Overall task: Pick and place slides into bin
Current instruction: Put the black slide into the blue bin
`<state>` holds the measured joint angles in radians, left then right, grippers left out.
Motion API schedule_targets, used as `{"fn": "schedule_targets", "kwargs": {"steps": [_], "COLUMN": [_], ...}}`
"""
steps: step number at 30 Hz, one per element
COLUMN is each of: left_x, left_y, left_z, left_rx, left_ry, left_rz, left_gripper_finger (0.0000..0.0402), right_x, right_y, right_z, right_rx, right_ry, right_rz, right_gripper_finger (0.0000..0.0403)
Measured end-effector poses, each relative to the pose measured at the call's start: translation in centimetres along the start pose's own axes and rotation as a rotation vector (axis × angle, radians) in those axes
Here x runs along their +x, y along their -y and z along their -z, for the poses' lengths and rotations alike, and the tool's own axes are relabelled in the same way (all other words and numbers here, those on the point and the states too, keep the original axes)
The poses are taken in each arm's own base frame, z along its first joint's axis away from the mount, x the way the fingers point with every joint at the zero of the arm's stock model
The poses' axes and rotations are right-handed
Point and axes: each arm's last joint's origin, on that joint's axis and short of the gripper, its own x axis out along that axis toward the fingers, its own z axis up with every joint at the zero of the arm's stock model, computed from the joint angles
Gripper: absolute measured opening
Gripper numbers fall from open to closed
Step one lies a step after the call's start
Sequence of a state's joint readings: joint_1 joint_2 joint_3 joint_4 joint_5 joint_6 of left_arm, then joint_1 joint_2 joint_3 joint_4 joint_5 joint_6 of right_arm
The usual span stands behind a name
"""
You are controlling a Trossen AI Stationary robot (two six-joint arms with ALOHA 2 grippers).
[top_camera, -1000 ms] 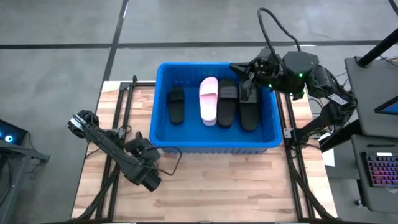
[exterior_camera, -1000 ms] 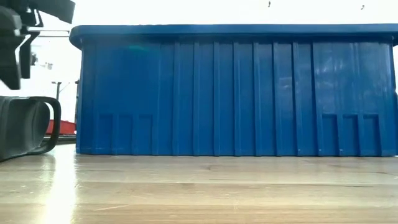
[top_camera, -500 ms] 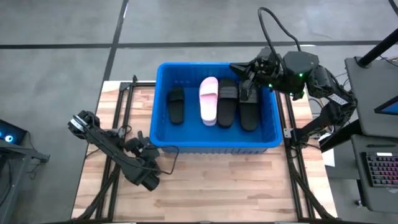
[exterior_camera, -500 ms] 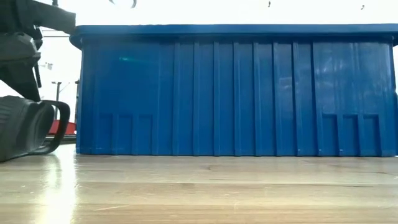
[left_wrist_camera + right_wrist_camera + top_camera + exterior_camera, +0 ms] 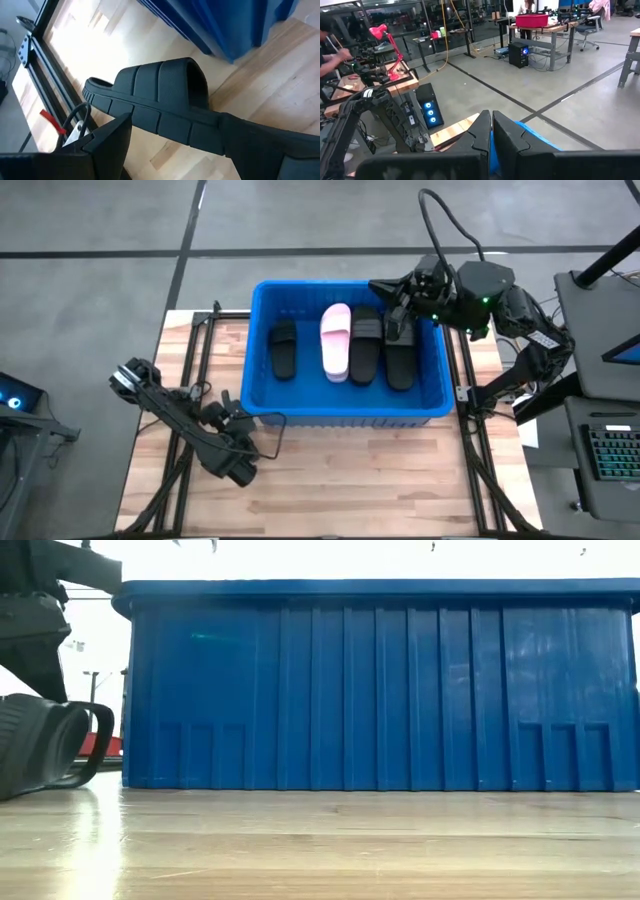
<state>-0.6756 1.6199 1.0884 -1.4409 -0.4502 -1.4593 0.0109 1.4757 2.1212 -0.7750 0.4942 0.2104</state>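
On the wooden bench [image 5: 400, 480], the blue bin [image 5: 262, 350] sits toward twelve o'clock, holding four slides: a black slide [image 5: 283, 348] at nine o'clock inside it, then a pink slide [image 5: 335, 341], then two more black ones [image 5: 365, 345]. At seven o'clock from the bin, just beside its corner, the left tool [image 5: 222, 417] has its fingers spread wide over another black slide on the bench [image 5: 160, 100]. Over the bin's two o'clock corner hangs the right tool [image 5: 490, 135], fingers pressed together, holding nothing.
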Motion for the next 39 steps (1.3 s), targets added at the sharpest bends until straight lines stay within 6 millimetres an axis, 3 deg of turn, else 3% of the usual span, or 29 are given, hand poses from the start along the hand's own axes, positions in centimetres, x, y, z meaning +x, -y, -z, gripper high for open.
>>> {"fn": "schedule_targets", "kwargs": {"steps": [7,14,34,39], "left_x": [1.2,1.0,0.8,1.8], "left_y": [0.1,0.0,-0.5,-1.0], "left_z": [0.3,0.6,1.6,1.9], "left_rx": [-0.003,-0.001,0.005,-0.002], "left_ry": [0.014,-0.134,-0.309,-0.268], "left_rz": [-0.026,-0.012,-0.043,-0.12], "left_gripper_finger": [0.0286,0.0286,0.0285,0.0265], "right_x": [0.0,0.0,0.0,0.0], "right_y": [0.0,0.0,0.0,0.0], "right_z": [0.0,0.0,0.0,0.0], "right_rx": [0.0,-0.001,-0.002,-0.005], "right_ry": [0.0,-0.001,-0.002,-0.002], "right_rz": [0.0,-0.004,-0.004,-0.004], "right_gripper_finger": [0.0009,0.0009,0.0009,0.0009]}}
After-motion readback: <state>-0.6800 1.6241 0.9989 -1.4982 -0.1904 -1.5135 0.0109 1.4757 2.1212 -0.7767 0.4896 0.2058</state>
